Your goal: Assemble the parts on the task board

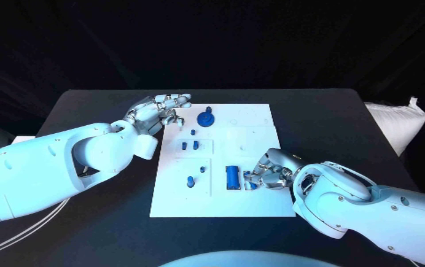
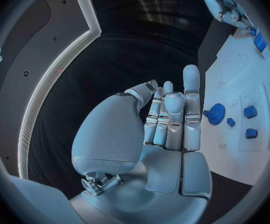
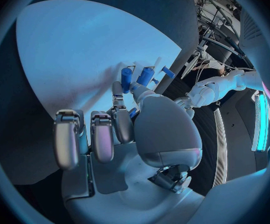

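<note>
Blue cylindrical part (image 1: 232,177) lies near the white task board's (image 1: 266,208) near edge, long axis toward the far edge, touching the right hand (image 1: 268,172), whose grip I cannot tell; the left hand (image 1: 162,112) hovers open, farther off.

A robot lab: black-draped table (image 1: 97,104), dark curtain backdrop (image 1: 212,27), white task board (image 1: 257,208).

White task board (image 1: 257,205), blue parts (image 1: 232,177), black table (image 1: 97,104), silver hands, white arms
</note>
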